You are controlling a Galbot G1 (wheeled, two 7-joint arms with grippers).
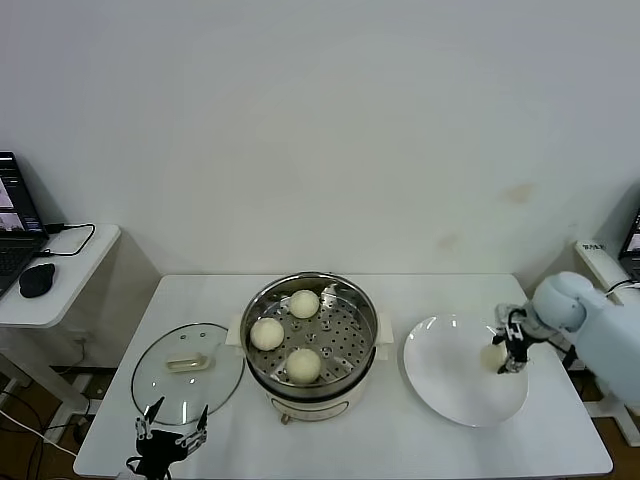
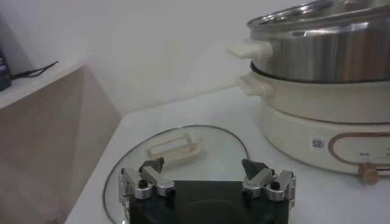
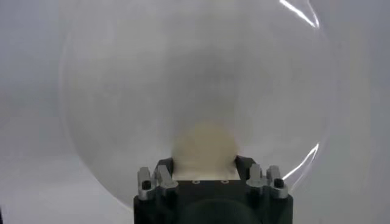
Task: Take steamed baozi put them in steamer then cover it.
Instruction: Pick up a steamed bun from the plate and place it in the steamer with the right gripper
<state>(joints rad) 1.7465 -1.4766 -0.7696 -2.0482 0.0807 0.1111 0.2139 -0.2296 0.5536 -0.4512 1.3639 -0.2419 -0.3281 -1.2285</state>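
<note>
Three baozi (image 1: 303, 365) sit in the steamer (image 1: 310, 345) — fourth bun (image 1: 493, 356) on the plate (image 1: 465, 385) at 3 o'clock, right tool (image 1: 511, 352) pinching it. Left tool (image 1: 172, 428) spread, idle near lid (image 1: 188, 365) — covering remains.

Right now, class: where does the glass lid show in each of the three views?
Head view: glass lid flat on the table, left of the steamer, beyond the left gripper.
Left wrist view: lid just past the open fingers.
Right wrist view: not in it.
Shared landmark: the steamer.
</note>
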